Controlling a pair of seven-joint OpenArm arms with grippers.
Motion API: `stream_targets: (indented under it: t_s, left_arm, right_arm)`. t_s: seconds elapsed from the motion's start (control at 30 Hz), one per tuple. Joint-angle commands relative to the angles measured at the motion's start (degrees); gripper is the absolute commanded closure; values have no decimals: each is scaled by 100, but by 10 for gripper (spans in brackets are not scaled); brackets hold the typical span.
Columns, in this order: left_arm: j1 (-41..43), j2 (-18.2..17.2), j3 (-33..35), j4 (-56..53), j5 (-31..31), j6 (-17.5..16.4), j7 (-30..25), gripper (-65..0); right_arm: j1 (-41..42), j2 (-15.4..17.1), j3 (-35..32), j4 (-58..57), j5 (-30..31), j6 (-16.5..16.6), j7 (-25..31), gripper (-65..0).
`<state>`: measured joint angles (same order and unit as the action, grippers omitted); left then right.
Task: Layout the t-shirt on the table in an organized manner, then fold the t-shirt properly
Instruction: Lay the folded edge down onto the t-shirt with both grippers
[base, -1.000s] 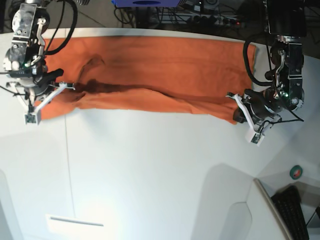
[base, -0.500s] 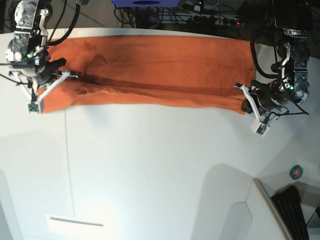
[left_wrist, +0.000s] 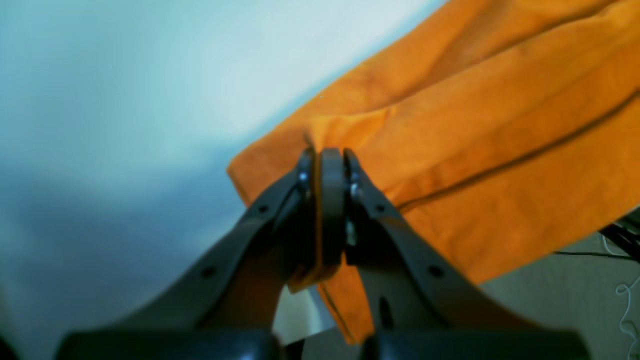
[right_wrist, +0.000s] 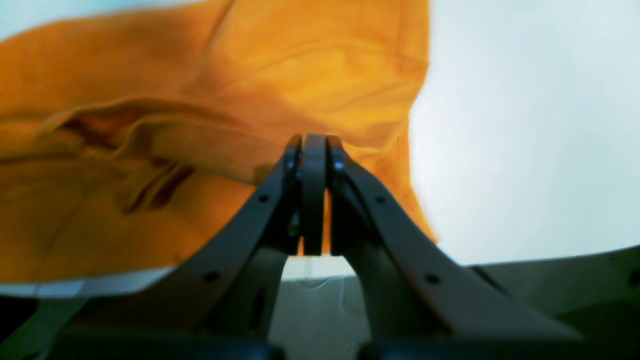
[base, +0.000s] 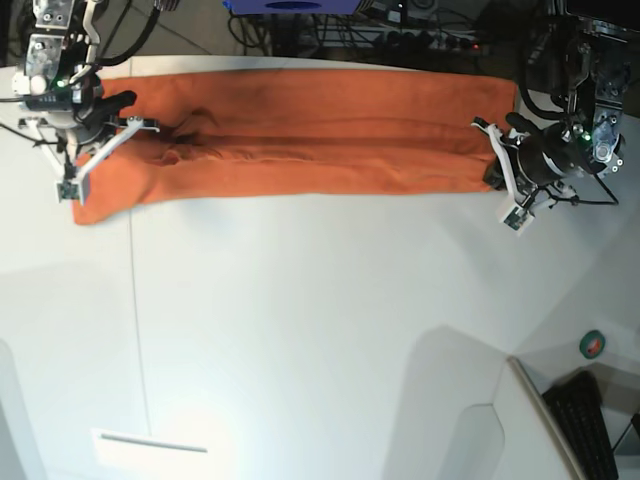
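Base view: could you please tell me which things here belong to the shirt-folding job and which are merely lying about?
Job:
- plain orange cotton t-shirt
- large smooth white table
- left gripper, shut on the shirt
- right gripper, shut on the shirt

Lying about:
- small green tape roll
- black keyboard

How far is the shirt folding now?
Done: the t-shirt is doubled lengthwise into a long strip at the table's far edge. In hand: the left hand and right hand each pinch one end. Left: folding the strip crosswise.
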<state>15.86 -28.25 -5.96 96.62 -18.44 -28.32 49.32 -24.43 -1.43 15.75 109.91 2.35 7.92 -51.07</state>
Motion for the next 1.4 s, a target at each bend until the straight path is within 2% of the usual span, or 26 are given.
stream_targets:
  t_s: [0.0,0.17,0.37,0.57,1.17,1.27,1.3,1.37]
  left_arm:
    - [27,-107,-51,154,-42,58,-66,0]
    - [98,-116,-51,224,-42,58,-66,0]
    - [115,-212,-7,233,11,58,-66,0]
    - [256,-151,2,250,776,32,-66,0]
    - [414,7,11,250,793,32,-66,0]
    - [502,-10,20,365,793,32,-57,0]
    - [546,-10,55,435,793,32,22,0]
    - [564,-28,143,646,793,32,294,0]
  right_arm:
    - [-32,16,-6,126,7,-14,100,0]
    - [-138,-116,-23,126,7,-14,91,0]
    - [-217,-116,-14,126,-2,-14,91,0]
    - [-243,-116,-6,99,-2,-14,127,0]
    - [-270,-116,21,-15,-11,-23,74,0]
    - [-270,-125,-6,-50,-2,-23,-172,0]
    - [-270,-125,-6,-50,-2,-23,-207,-66]
    - [-270,-125,-14,-50,7,-23,-181,-266]
